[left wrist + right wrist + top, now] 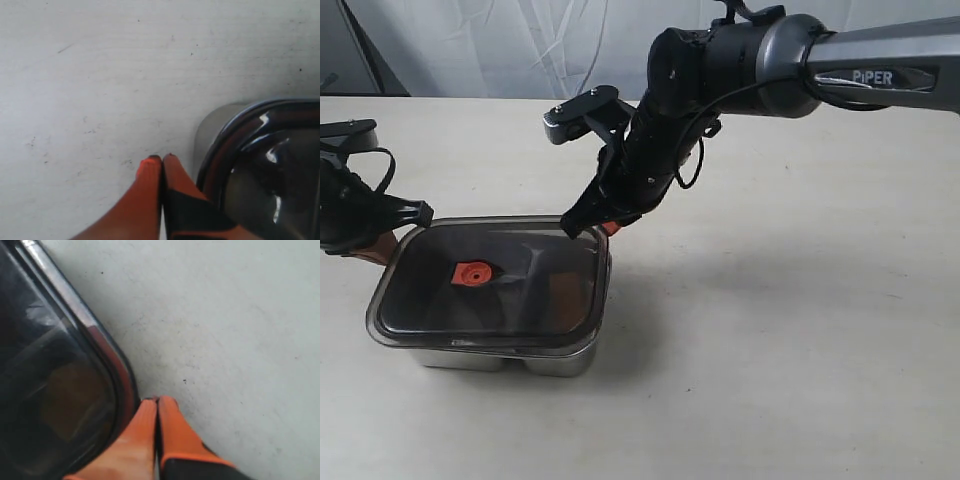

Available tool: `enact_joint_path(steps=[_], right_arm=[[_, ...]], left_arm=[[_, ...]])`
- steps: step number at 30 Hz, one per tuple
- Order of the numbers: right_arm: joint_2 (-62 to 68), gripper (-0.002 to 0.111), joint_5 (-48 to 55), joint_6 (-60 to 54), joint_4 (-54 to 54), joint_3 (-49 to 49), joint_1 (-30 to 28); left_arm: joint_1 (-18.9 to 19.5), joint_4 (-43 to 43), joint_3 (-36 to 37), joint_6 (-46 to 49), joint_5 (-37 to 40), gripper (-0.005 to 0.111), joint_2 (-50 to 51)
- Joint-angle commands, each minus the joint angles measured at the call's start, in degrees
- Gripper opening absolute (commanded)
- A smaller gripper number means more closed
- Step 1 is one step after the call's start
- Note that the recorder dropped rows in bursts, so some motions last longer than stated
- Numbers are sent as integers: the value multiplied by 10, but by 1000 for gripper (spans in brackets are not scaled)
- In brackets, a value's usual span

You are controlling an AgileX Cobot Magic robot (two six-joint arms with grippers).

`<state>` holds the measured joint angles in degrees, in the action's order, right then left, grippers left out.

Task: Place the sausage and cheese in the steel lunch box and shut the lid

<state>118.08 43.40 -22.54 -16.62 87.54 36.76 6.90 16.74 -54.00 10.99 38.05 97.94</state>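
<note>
The steel lunch box [555, 362] stands at the front left of the table with the dark smoky lid [520, 290] lying on top of it, its orange valve tab [473, 273] at centre. Through the lid an orange-brown shape [563, 292] shows dimly; the sausage cannot be made out. My left gripper [382, 248] is shut and empty beside the box's far left corner [210, 130]. My right gripper [610, 228] is shut and empty at the lid's far right corner [125, 390]. The lid's rim [235, 135] fills one side of the left wrist view.
The pale table [800, 330] stretches bare to the right and front of the box. A white cloth backdrop [520, 40] hangs behind. The right arm [720, 70] reaches across from the upper right.
</note>
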Motion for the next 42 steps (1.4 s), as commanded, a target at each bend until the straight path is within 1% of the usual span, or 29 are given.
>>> enact_joint_path(steps=[1,9,18,21,26,30,34,36,37,39,42], right_arm=[[-5,-1,19,-4,1,4,0],[-5,-1,24,-14,-25,4,3],[-5,-1,10,-15,-13,4,17],[-5,-1,6,-7,21,4,16],[-6,-1,-25,78,126,4,16],[-14,-1,-33,108,161,4,16],[-33,-1,-31,107,148,4,16],[-48,-1,-22,101,115,4,18],[-54,-1,-12,78,79,4,23],[-62,-1,0,40,49,4,32],[-65,-1,1,35,49,4,39]], left_arm=[[-3,8,-2,1,-5,0,1],[-3,9,-2,1,-8,0,1],[-3,12,-2,2,-6,0,1],[-3,13,-2,5,-1,0,1],[-3,10,-2,0,-4,0,1],[-2,4,-2,-5,-8,0,1],[-2,4,-2,-5,-8,0,1],[-2,2,-2,-5,-8,0,1],[-2,2,-2,-5,-8,0,1],[-2,-12,-2,-5,-5,0,1],[7,-46,-4,-36,8,0,0]])
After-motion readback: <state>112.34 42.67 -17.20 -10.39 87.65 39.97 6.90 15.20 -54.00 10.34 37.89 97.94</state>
